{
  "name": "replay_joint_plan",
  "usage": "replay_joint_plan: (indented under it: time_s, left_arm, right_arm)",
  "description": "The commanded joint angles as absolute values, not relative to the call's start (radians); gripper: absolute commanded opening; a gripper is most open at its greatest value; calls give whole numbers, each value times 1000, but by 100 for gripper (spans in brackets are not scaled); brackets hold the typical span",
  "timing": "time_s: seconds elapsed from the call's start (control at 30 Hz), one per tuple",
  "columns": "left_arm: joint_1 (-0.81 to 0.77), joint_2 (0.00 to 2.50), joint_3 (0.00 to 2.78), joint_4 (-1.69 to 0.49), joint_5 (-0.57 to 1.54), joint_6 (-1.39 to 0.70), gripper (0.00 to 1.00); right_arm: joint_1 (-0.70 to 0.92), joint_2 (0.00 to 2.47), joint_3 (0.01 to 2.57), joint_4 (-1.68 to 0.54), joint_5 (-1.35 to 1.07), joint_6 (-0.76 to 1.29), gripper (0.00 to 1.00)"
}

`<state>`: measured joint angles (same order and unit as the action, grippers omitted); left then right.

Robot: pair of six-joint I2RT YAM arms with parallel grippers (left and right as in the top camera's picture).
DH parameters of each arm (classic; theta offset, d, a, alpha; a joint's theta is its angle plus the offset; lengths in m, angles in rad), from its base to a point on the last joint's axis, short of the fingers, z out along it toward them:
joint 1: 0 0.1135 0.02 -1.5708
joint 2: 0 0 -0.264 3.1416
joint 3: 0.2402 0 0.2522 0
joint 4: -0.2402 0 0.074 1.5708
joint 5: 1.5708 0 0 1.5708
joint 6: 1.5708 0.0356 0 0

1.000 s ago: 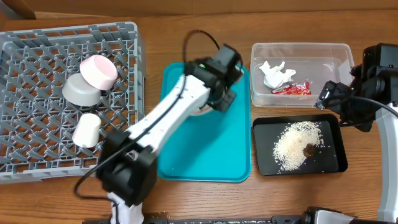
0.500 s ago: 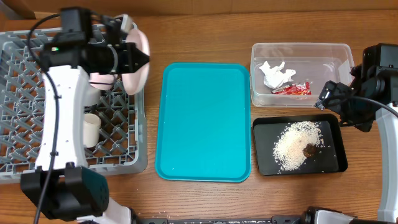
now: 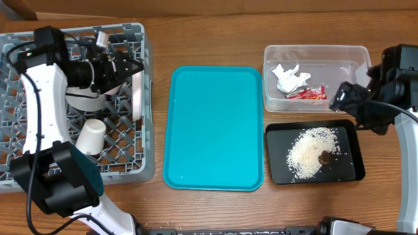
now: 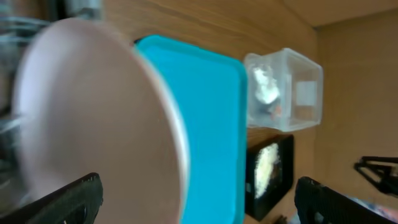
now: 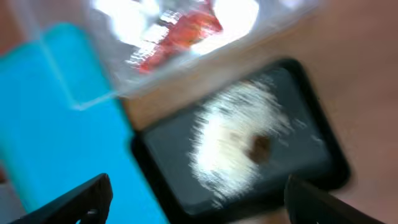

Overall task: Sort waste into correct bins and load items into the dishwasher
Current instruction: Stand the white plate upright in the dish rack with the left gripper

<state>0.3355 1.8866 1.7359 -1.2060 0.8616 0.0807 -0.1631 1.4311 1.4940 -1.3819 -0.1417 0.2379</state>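
Note:
The white plate (image 3: pixel 137 98) stands on edge near the right wall of the grey dishwasher rack (image 3: pixel 39 166). In the left wrist view the plate (image 4: pixel 93 118) fills the left half. My left gripper (image 3: pixel 128 69) (image 4: pixel 199 202) is open beside its top, fingers wide apart. The grey bowl (image 3: pixel 81 102) and white cup (image 3: pixel 91 136) sit in the rack; my left arm covers the pink bowl. The clear tub (image 3: pixel 353 55) holds the tissue (image 3: pixel 287 78) and red wrapper (image 3: pixel 307 94). Rice (image 3: pixel 312 151) and a brown lump (image 3: pixel 324 156) lie in the black tray (image 3: pixel 349 171). My right gripper (image 3: pixel 343 98) (image 5: pixel 199 205) hangs open above them.
A teal serving tray (image 3: pixel 215 127) lies bare between the rack and the two bins. Wooden tabletop (image 3: pixel 215 209) runs along the front edge. My right arm stands at the table's right side by the tub.
My left arm carried the plate from the teal tray over to the rack, set it on edge there and opened its jaws. The right arm has barely moved.

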Motion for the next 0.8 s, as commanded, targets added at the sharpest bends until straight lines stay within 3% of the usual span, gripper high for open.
replay_joint_plan:
  time_s: [0.0,0.13,0.23,0.53,0.63,0.77]
  left_arm:
    - [330,1758,1735,-1216,625,55,100]
    - [227,1661,1735,-1217,189,-97,100]
    - [167,1647,1735,-1262,65,-146,100]
    - [103,1613,1720,-1566,45,-153,100]
    - [101,1520,1657,-1544,53,-130,100]
    - [97,1218,1422,-1347,90,-82,100]
  right_arm:
    - [-124,1407,1523,-1274,-418,114,91]
    - [-4,1419,1523,-1122,-351,92,96]
    - [66,1448,1523,-1085,-285,84,99]
    - [111,1499,1496,-1190,-217,104,100]
    - [110,1431,1456,-1181,-197,110,100]
    - [110,1179,1271,-1061,-149,130,100]
